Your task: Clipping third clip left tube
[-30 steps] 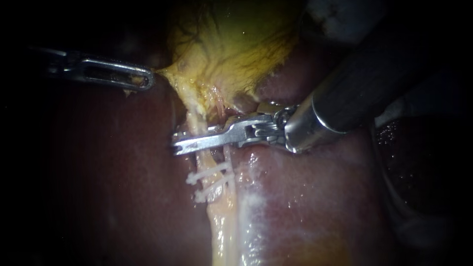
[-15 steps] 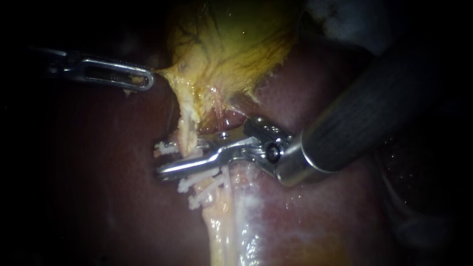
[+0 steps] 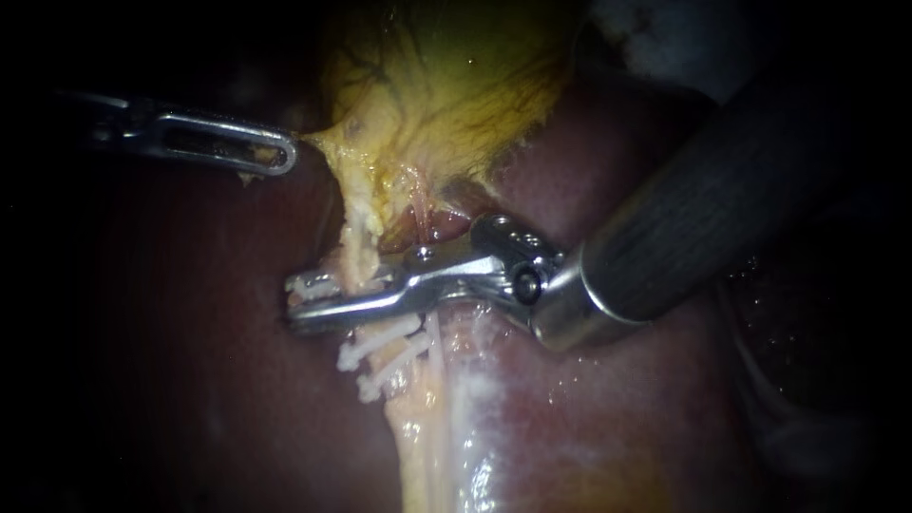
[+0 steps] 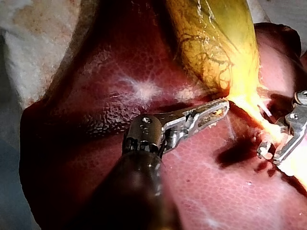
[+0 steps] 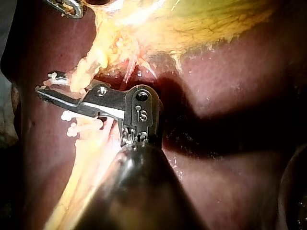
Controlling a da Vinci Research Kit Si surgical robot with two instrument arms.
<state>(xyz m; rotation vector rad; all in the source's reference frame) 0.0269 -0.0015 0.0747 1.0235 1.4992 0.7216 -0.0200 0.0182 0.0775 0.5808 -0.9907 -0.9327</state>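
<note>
Looking through the endoscope, the left instrument (image 3: 280,157) pinches the edge of the gallbladder (image 3: 446,85), far left. The right instrument (image 3: 309,302) has the left tube (image 3: 356,242) between its open jaws, just beyond two white clips (image 3: 380,342). Left wrist view: same pinch. Right wrist view: same open jaws.

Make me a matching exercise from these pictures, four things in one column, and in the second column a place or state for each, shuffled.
Column one
1. left instrument
2. right instrument
3. gallbladder
4. two white clips

Column two
A. side by side across the tube, just below the right instrument in the endoscope view
B. yellow-green and veined, at the top of the endoscope view
C. lies across the tube, above the clips already on it
D. grips the gallbladder's edge

Pairs: 1-D, 2-C, 3-B, 4-A
</note>
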